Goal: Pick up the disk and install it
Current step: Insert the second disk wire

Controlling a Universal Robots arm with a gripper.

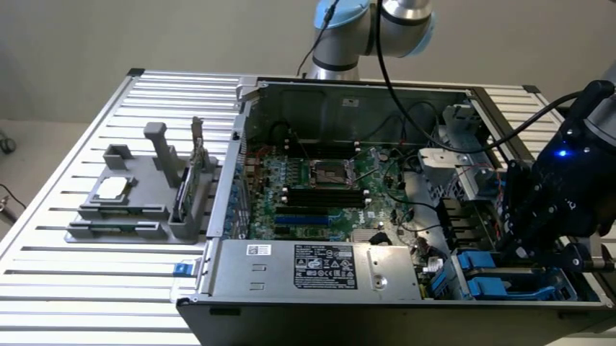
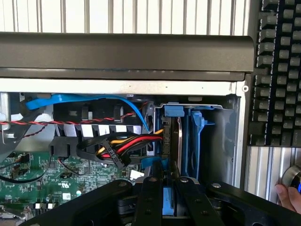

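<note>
Exterior view: An open computer case (image 1: 385, 194) lies on a slatted table (image 1: 86, 288). The motherboard (image 1: 327, 191) is exposed in the middle of the case, with a silver power-supply box (image 1: 318, 268) along the near edge. On the exterior view's left, a grey fixture (image 1: 144, 194) stands on the table and carries a small square chip (image 1: 111, 189). The arm's base (image 1: 371, 32) rises behind the case. The gripper (image 1: 534, 249) is lowered into the drive bay at the exterior view's right end of the case, just above blue carriers (image 1: 500, 277) seated there. The disk cannot be distinguished here from the other blue parts in the bay.

Wrist view: The two black fingers (image 2: 148, 202) stand narrow and close together, clamped on the blue edge of the disk (image 2: 168, 202) between them. The disk extends away from the fingers into the bay, upright on its edge, with its silver body and blue frame visible beside a second blue carrier (image 2: 195, 141). Whether the disk is fully seated cannot be determined. A bundle of red, yellow and black wires (image 2: 127, 146) and a blue cable (image 2: 94, 101) run just beside the bay. A keyboard (image 2: 277, 70) lies outside the case wall, and a person's finger (image 2: 288, 197) shows near it.
</note>
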